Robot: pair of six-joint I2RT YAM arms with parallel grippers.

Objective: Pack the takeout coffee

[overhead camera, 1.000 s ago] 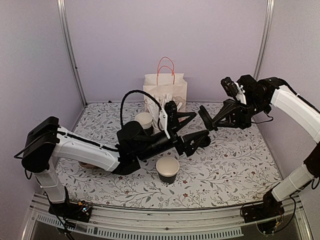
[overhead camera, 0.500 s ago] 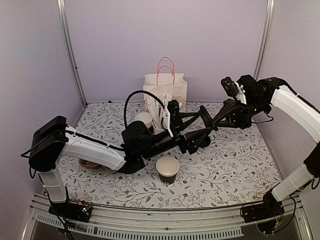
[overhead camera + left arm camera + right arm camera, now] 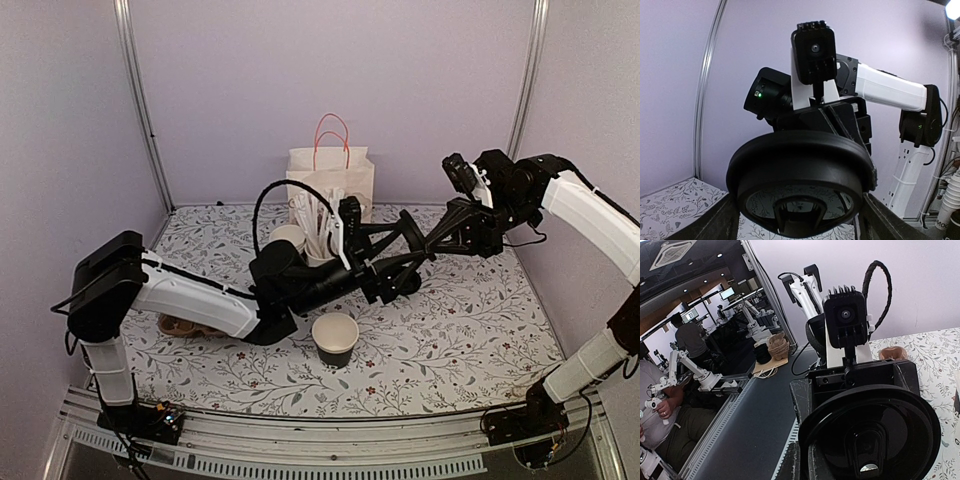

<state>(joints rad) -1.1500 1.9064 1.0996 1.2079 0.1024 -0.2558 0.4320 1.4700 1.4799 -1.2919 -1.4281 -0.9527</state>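
Note:
The takeout coffee cup (image 3: 335, 340) stands lidless on the table, dark outside, white inside. Its round black lid (image 3: 408, 233) is held in the air to the cup's upper right by my right gripper (image 3: 420, 240), which is shut on its rim. My left gripper (image 3: 412, 245) is open, with one finger on each side of the lid. In the left wrist view the lid (image 3: 800, 170) fills the space between my fingers (image 3: 722, 222), apart from them. In the right wrist view the lid (image 3: 875, 435) stands in front of the left gripper's finger (image 3: 801, 400).
A white paper bag (image 3: 330, 180) with orange handles stands at the back. A stack of lidless cups (image 3: 288, 238) and a white cup of wrapped sticks (image 3: 320, 230) stand behind the left arm. A brown cup carrier (image 3: 178, 325) lies at the left.
My left gripper has moved slightly right, so its open fingers now sit on either side of the lid. The right arm, the lid and the cup have stayed put.

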